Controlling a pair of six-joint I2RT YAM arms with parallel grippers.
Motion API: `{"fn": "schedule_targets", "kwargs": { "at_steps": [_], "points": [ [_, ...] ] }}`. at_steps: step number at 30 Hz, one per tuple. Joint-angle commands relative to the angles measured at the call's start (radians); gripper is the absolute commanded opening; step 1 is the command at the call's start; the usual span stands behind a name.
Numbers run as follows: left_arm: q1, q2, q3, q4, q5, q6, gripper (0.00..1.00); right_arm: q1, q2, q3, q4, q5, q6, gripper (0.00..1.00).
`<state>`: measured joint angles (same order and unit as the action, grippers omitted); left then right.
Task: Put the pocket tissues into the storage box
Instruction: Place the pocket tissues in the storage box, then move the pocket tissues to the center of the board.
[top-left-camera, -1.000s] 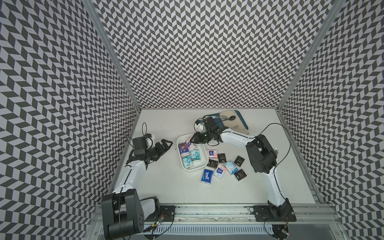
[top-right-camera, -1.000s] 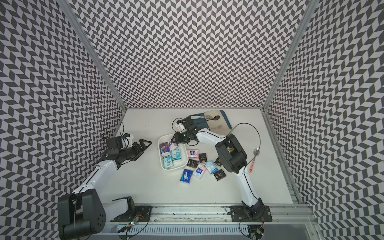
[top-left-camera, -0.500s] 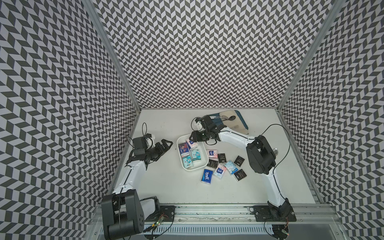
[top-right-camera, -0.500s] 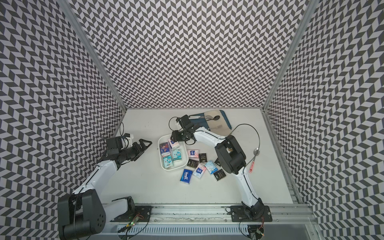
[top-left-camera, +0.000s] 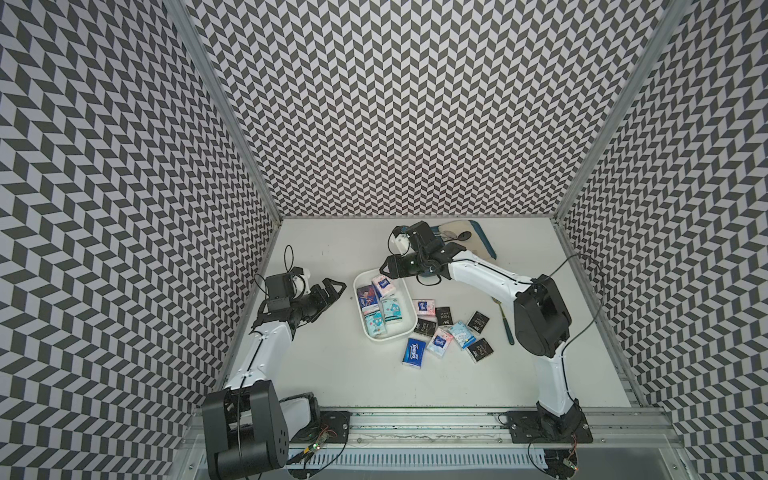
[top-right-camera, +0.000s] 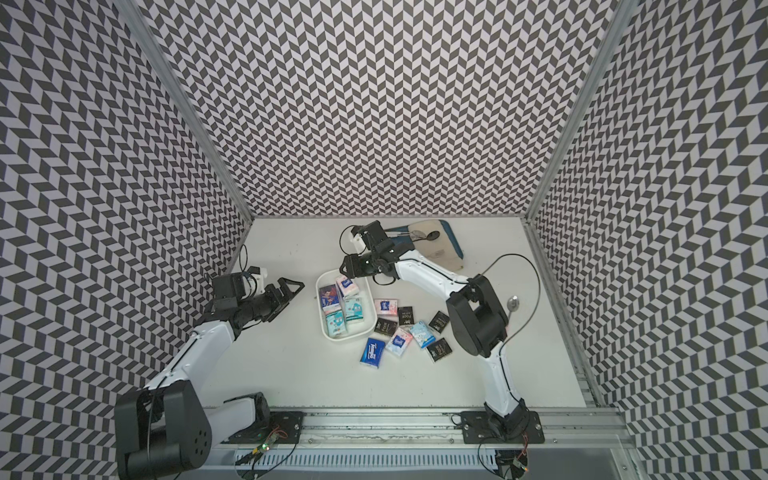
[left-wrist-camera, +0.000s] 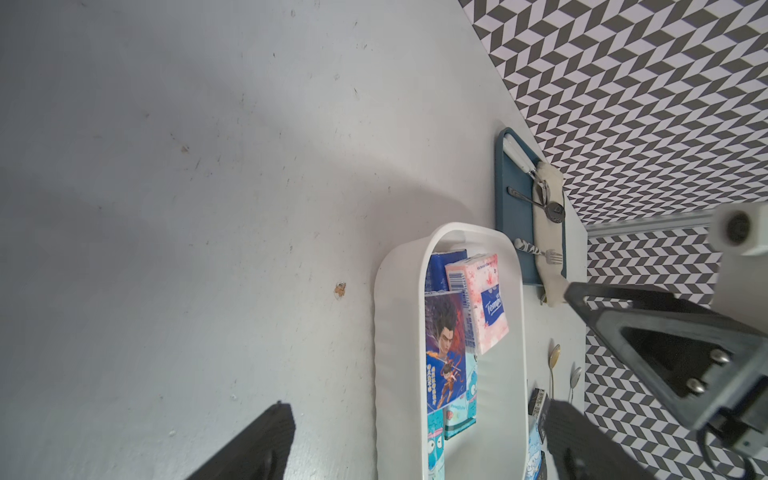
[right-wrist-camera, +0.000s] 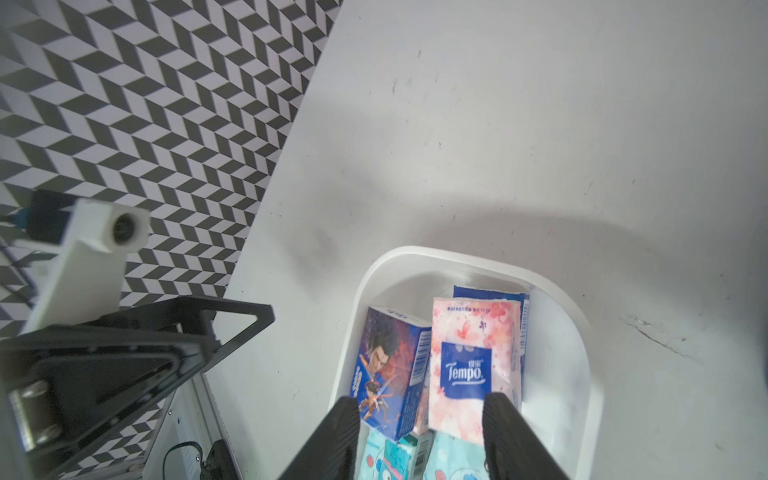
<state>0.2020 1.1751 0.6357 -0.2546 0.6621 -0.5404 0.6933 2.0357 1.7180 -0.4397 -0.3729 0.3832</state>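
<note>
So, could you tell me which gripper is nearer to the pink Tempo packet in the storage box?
Right. The right gripper hangs open above the pink Tempo packet at the far end of the storage box; the left gripper sits beside the box, clear of it.

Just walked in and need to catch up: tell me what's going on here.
The robot is loading tissue packets into the white box. The right gripper hovers open over the box's far end, above a pink packet that lies inside, resting on others. About five packets are in the box. About eight loose packets lie on the table beside it. The left gripper is open and empty, off the box's other side.
</note>
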Motion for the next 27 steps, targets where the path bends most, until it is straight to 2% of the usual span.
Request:
{"fn": "schedule_targets", "kwargs": {
  "at_steps": [1,9,13,18,23,27],
  "points": [
    [-0.015,0.015,0.002,0.011,0.026,-0.001,1.0,-0.022,-0.091,-0.064,-0.066,0.044,-0.072,0.51],
    [-0.077,0.027,0.029,0.006,-0.013,-0.013,1.0,-0.043,-0.225,-0.278,-0.188,0.287,-0.211,0.54],
    [-0.094,0.027,0.037,0.005,-0.028,-0.016,1.0,-0.042,-0.238,-0.365,-0.2,0.335,-0.28,0.58],
    [-0.097,0.028,0.037,0.006,-0.021,-0.015,1.0,-0.025,-0.277,-0.478,-0.102,0.377,-0.339,0.78],
    [-0.096,0.035,0.033,-0.027,-0.023,-0.001,1.0,-0.017,-0.268,-0.506,-0.06,0.389,-0.408,0.89],
    [-0.096,0.026,0.019,-0.038,-0.025,-0.001,1.0,0.006,-0.251,-0.513,-0.032,0.397,-0.467,0.93]
  ]
}}
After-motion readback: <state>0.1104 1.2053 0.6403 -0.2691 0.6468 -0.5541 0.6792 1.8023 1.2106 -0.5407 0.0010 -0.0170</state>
